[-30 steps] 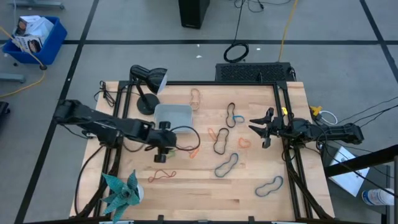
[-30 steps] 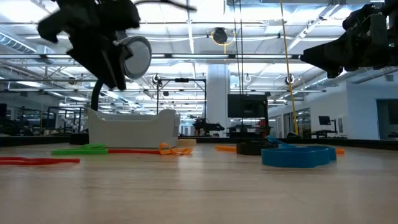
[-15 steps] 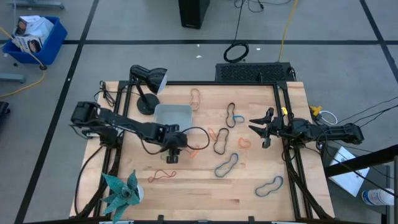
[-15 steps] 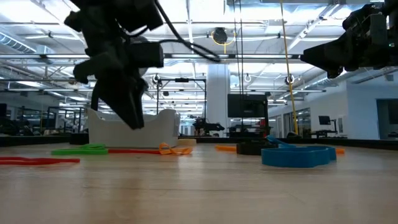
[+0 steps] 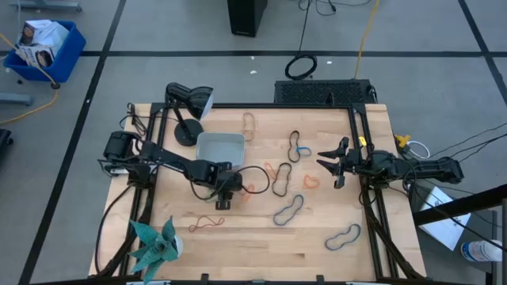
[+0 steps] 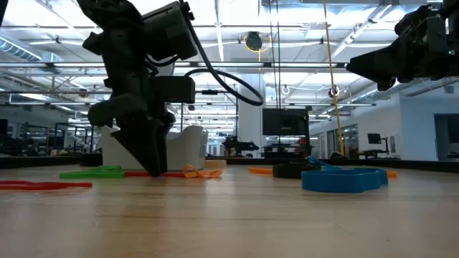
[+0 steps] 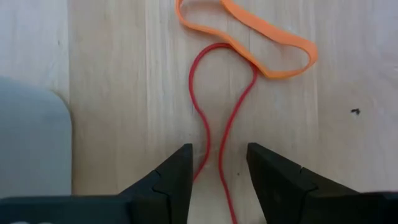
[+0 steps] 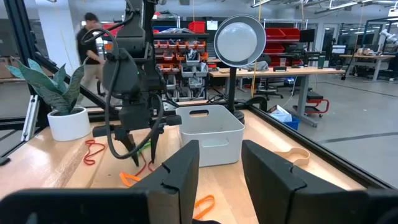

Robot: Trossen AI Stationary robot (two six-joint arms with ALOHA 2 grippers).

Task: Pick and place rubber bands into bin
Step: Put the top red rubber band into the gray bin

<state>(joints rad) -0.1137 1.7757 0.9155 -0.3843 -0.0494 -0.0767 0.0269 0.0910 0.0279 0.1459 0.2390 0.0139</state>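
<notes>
Left gripper (image 7: 219,177) is lowered to the wooden table (image 5: 261,245), fingers parted to either side of a thin red rubber loop (image 7: 214,118), which lies flat and ungripped. An orange rubber band (image 7: 249,28) touches the loop's far end. The light grey translucent plastic bin (image 5: 220,146) sits just beyond this gripper, beside a black desk lamp (image 5: 187,107). Right gripper (image 5: 333,165) hangs above the table's right side, fingers apart, empty. Other bands lie scattered between the arms.
</notes>
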